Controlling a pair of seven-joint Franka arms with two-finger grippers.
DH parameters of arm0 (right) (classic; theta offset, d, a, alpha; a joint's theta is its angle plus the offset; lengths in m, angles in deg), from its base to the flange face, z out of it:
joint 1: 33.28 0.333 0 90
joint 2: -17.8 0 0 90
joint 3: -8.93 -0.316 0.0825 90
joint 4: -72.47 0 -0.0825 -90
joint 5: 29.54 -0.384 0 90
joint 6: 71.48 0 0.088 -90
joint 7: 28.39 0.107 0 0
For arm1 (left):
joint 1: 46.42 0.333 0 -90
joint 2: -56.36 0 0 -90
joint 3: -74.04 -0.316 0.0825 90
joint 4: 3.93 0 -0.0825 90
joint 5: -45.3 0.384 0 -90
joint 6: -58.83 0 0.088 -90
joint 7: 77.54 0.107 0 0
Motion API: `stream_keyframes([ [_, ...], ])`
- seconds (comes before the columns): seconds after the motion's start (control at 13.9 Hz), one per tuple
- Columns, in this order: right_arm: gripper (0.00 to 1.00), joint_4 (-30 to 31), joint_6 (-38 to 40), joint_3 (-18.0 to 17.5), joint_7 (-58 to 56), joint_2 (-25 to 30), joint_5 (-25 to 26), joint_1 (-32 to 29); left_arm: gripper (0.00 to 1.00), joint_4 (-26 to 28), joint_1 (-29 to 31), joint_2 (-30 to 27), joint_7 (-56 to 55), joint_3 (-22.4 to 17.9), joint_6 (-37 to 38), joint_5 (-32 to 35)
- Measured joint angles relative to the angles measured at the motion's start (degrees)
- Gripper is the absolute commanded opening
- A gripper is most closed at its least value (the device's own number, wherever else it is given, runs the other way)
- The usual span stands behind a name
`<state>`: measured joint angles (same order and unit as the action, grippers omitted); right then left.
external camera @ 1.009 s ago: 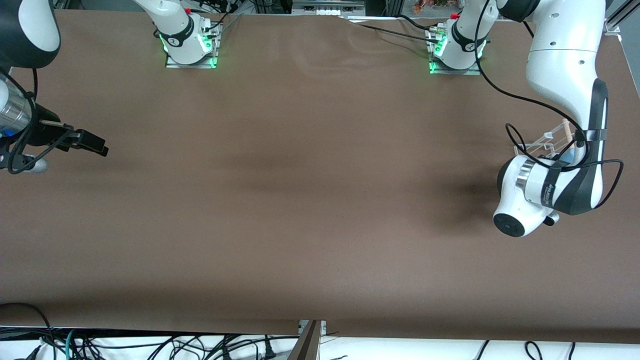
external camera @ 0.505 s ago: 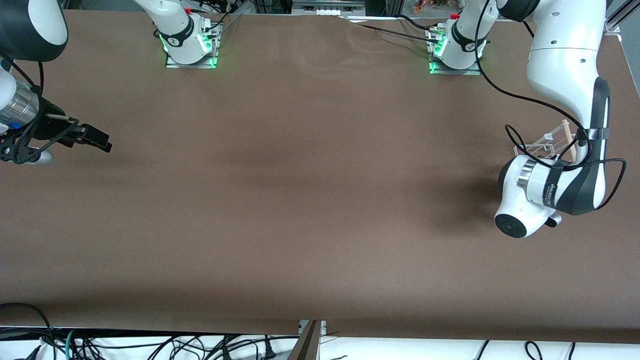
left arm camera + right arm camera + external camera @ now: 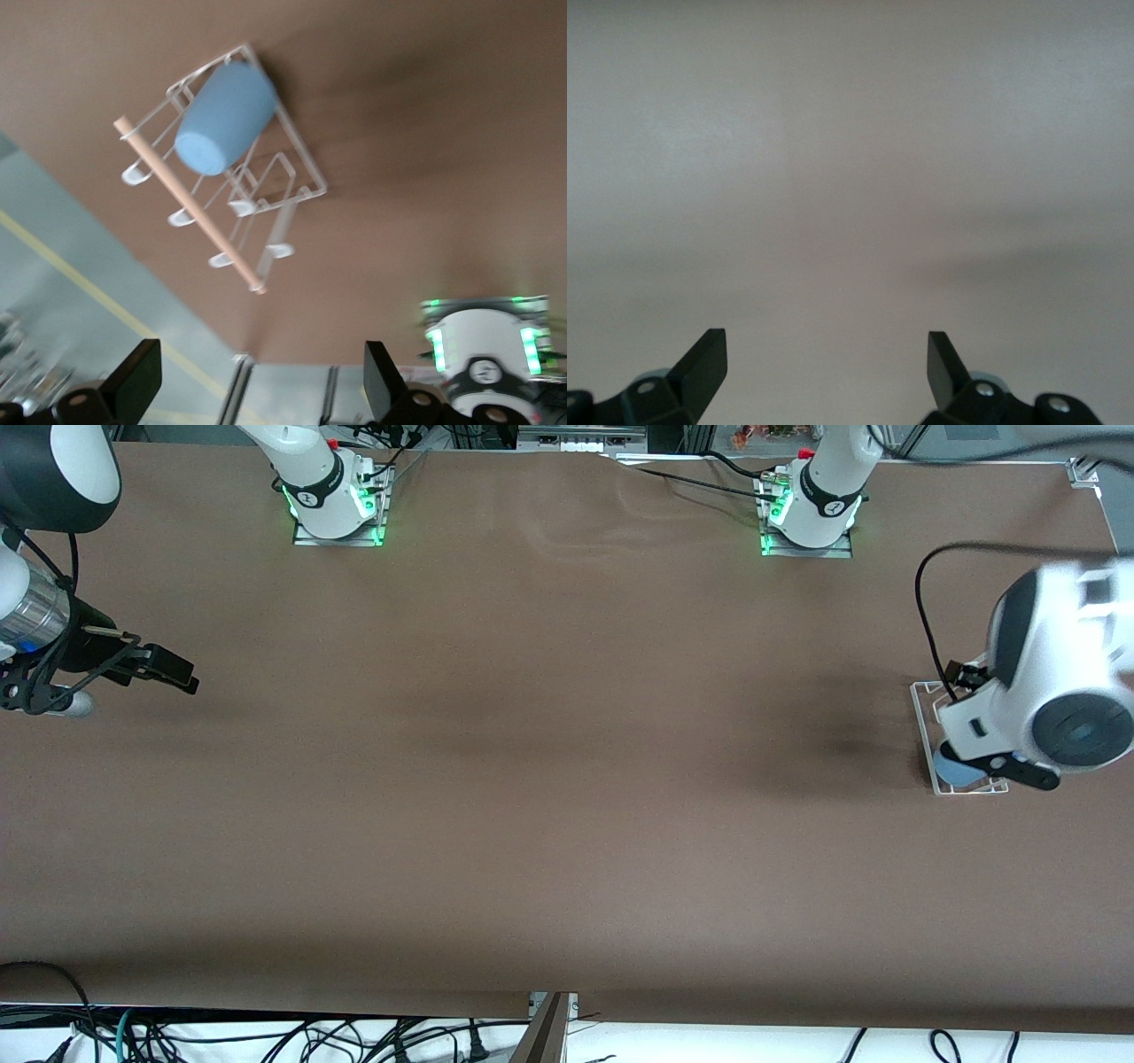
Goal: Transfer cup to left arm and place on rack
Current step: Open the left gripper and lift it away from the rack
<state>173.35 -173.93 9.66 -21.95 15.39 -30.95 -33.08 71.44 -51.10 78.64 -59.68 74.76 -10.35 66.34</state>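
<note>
The front view looks down from high across the table (image 3: 532, 779), facing both robot bases at its top edge, and takes in almost the whole brown surface. The left wrist view looks from above, fairly near, at the rack (image 3: 266, 190) with the cup (image 3: 223, 118) on it; the same rack (image 3: 926, 700) and cup (image 3: 952, 771) appear small in the front view, at the left arm's end. The right wrist view faces only bare table surface (image 3: 850, 177), between its own black fingertips (image 3: 709, 359).
</note>
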Motion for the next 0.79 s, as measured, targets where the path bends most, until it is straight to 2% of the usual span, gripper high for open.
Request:
stream_keyframes([
  [0.22,1.0,-0.59,2.6,-0.26,0.0,0.78,0.0,0.05,1.0,-3.51,0.29,-2.8,-0.78,-0.04,-0.38,-6.3],
  [0.5,1.0,-1.17,4.11,-0.73,0.0,2.26,-0.01,0.19,1.0,-3.89,0.23,-4.92,-6.69,0.04,-6.15,-14.34],
  [0.65,1.0,-1.18,4.51,-0.81,0.0,2.4,-0.01,0.3,1.0,0.04,0.77,-7.33,-7.63,0.03,-12.19,-15.75],
  [0.79,1.0,-1.18,4.75,-0.82,0.0,2.4,-0.01,0.31,1.0,7.24,2.41,-11.4,-8.24,0.51,-19.0,-16.21],
])
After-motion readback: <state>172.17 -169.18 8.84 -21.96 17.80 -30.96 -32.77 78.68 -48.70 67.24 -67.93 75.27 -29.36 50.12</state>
